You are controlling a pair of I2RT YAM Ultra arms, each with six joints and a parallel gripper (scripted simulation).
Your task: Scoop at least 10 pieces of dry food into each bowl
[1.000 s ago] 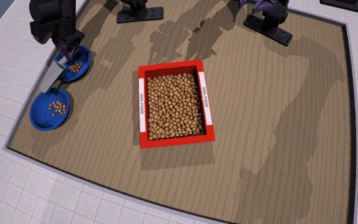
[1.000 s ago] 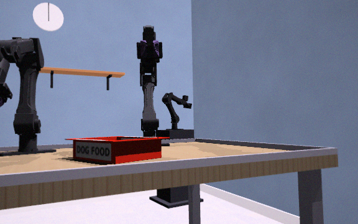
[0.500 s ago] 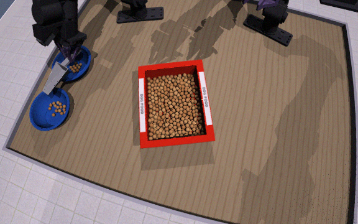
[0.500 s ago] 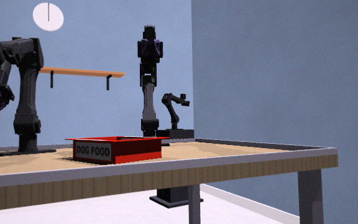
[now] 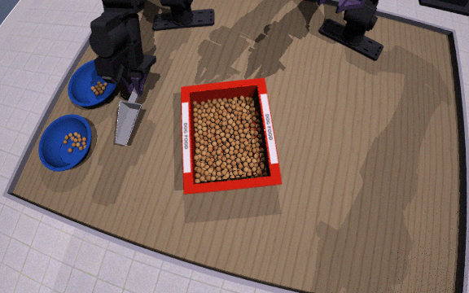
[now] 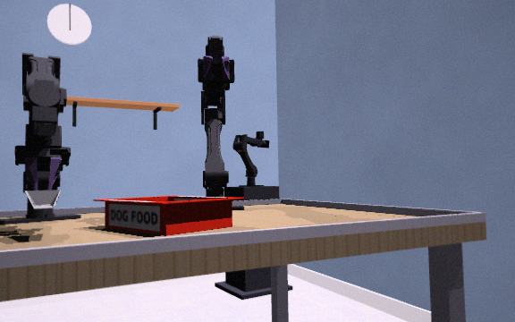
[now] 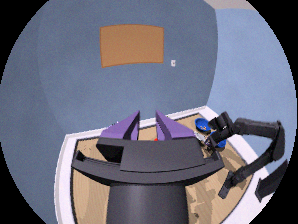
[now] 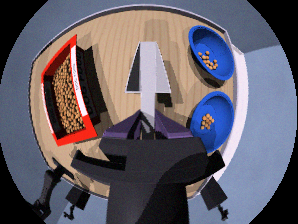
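My right gripper point(image 5: 133, 87) is shut on the handle of the grey scoop point(image 5: 127, 122), which hangs mouth-down over the table between the bowls and the box. I see no food in the scoop point(image 8: 148, 70). The red dog food box point(image 5: 228, 136) lies flat mid-table, full of brown pieces. Two blue bowls stand at the left edge: the far bowl point(image 5: 89, 83) and the near bowl point(image 5: 63, 139), each holding several pieces. My left gripper point(image 6: 215, 63) points forward, about level, high above its base, its fingers apart and empty.
The left arm's base point(image 5: 354, 34) stands at the back right and the right arm's base point(image 5: 183, 18) at the back. A raised rim edges the table. A wall shelf point(image 6: 119, 105) hangs behind.
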